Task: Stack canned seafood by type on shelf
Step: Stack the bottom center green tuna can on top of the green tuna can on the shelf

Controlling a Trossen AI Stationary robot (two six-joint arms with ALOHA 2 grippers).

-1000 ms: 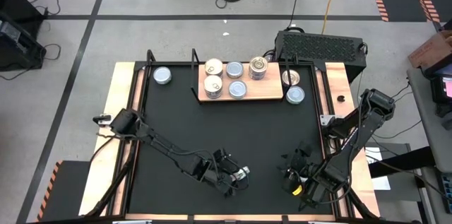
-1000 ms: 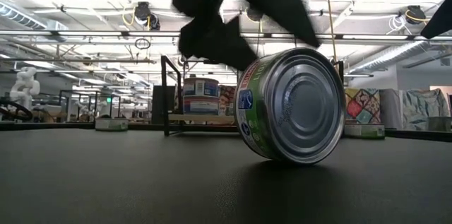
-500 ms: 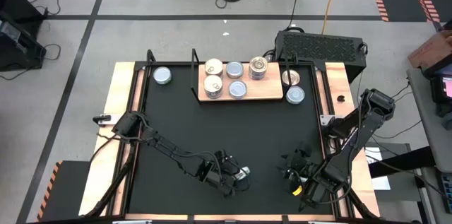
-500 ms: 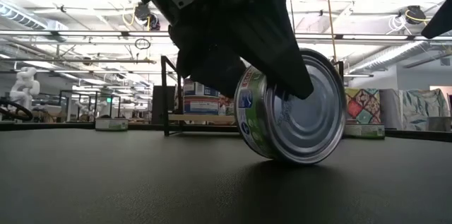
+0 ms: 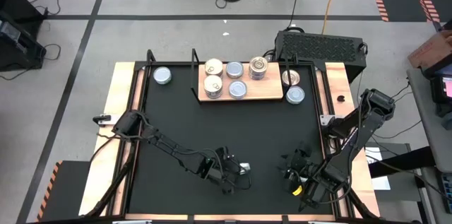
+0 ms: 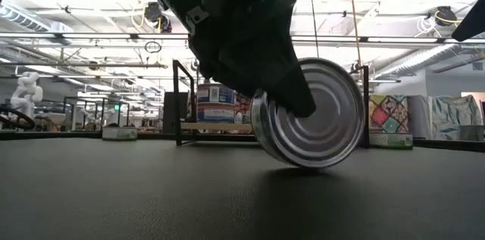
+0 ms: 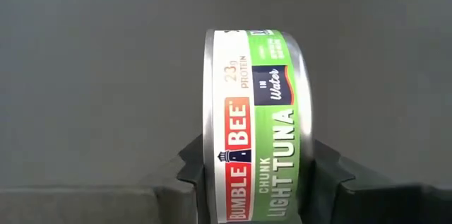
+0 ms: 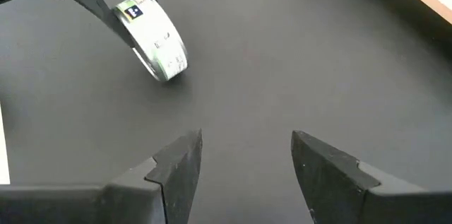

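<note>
A tuna tin [image 7: 258, 132] with a green label stands on its rim on the black tabletop near the front edge, also seen in the high view as the tin [image 5: 243, 170] and in the low view as the tin [image 6: 314, 115]. My left gripper [image 5: 239, 172] is shut on it. My right gripper [image 8: 247, 153] hangs open to the tin's right with nothing between its fingers. The shelf [image 5: 272, 94] at the far side carries several tins, among them two stacks [image 5: 213, 86]. My left gripper pinches the tin across its two flat ends [image 7: 210, 181], one finger on each. The fingers [image 6: 292, 88] slant down from the table's left and reach over the upper half of the tin. The tin stands upright on its rim [image 6: 303, 166] on the tabletop.
Loose tins lie at the far left [image 5: 162, 75] and just right of the shelf [image 5: 290, 78], [image 5: 295, 95]. A black ribbed box [image 5: 321, 44] stands behind the far right corner. The middle of the black tabletop [image 5: 226, 132] is free.
My left gripper has sunk over the tin and taken hold of it. The tin has turned about on its rim: its label side showed in the low view before, and now its flat silver end faces the near edge squarely.
</note>
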